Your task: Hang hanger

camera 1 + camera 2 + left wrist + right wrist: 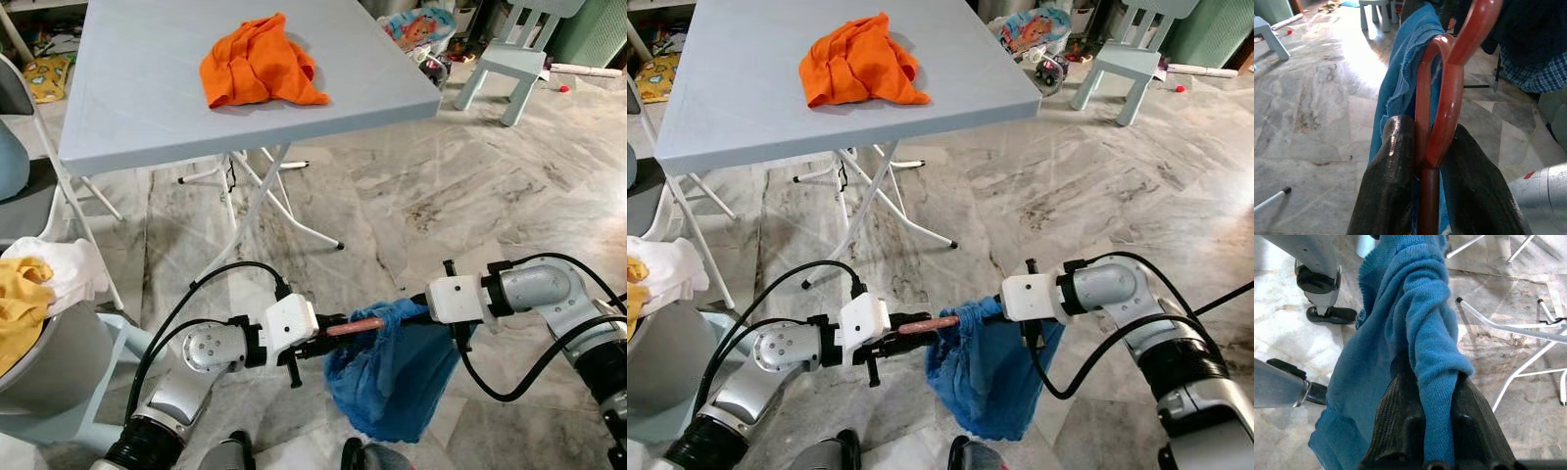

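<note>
At the far left a basket point(44, 362) of white and yellow laundry is sitting beside the robot, and behind it the grey folding table point(147, 108) is carrying an orange garment point(257, 64). Low in front of the robot, the left gripper point(328, 338) is clamping its two black fingers point(1396, 181) around one arm of the red hanger point(355, 324), to the side of the hook, which is curving up and away in the left wrist view. A blue garment point(392, 377) is draping from the hanger and sagging toward the marble floor point(441, 196). On the right, the right gripper point(416, 305) is pinching a bunched fold of that blue garment, fingers closed tight on the knit, seemingly at the hanger's far end. The step in hand looks like dressing the hanger, the cloth not yet spread evenly. The next move is probably calling for settling the garment on both shoulders, then carrying the hook to a rail; no rail is showing here.
</note>
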{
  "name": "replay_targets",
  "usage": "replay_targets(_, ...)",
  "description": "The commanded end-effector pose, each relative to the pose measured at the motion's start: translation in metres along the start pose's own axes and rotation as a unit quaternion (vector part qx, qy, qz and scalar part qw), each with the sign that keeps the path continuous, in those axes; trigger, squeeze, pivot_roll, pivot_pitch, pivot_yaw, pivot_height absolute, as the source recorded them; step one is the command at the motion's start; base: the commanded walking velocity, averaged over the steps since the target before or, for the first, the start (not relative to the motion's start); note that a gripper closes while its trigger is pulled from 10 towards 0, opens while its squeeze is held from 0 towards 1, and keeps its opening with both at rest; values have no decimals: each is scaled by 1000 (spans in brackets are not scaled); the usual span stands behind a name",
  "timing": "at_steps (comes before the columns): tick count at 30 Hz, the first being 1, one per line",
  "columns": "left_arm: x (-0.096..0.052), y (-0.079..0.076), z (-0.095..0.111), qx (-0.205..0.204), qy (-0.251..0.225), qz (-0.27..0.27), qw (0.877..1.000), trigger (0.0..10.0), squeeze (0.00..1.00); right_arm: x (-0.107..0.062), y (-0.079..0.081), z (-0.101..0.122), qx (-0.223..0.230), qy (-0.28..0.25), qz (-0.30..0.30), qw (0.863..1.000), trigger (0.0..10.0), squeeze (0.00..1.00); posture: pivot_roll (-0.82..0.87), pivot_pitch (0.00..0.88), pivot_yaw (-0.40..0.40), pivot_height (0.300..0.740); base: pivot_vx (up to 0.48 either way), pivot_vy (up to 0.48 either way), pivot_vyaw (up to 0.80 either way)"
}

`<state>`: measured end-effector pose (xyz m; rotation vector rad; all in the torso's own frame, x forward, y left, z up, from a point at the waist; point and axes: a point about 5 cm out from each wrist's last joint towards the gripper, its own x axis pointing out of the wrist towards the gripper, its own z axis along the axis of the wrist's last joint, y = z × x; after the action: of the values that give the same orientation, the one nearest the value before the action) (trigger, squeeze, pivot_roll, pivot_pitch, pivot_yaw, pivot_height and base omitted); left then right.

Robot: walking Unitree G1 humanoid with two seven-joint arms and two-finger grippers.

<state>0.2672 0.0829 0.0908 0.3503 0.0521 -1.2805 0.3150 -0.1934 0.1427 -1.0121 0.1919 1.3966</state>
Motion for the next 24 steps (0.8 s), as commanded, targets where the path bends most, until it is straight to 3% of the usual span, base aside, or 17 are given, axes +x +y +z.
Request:
replay_targets(1,0,-12,-11,-14,29,-32,999,0,0,-13,-20,10,-18,-23,-62,998,10000,0,-19,163,-63,740,0,0,0)
replay_targets(13,-1,-11,-13,-15,35,-27,999,0,0,-12,-21,10,-20,-27,-62,998,10000,0,-19,167,-65,740,0,0,0)
replay_targets(14,-1,-11,-13,-15,34,-25,999,0,0,-12,-21,9,-8,-30,-57,998,10000,651,-19,167,-65,740,0,0,0)
replay_targets(15,-1,-11,-13,-14,33,-24,999,0,0,-12,-21,9,-1,-31,-55,998,10000,651,-19,167,-65,740,0,0,0)
replay_targets(16,-1,-11,-14,-14,33,-21,999,0,0,-12,-21,8,17,-36,-46,998,10000,1000,-19,167,-65,740,0,0,0)
replay_targets(20,-1,-9,-14,-14,24,2,1000,0,0,-12,-21,8,25,-35,-36,998,10000,1000,-19,167,-65,740,0,0,0)
replay_targets(24,-2,-4,-17,-33,13,52,998,0,0,-13,-34,9,10,-19,-84,996,10000,1000,-14,167,-69,740,0,0,0)
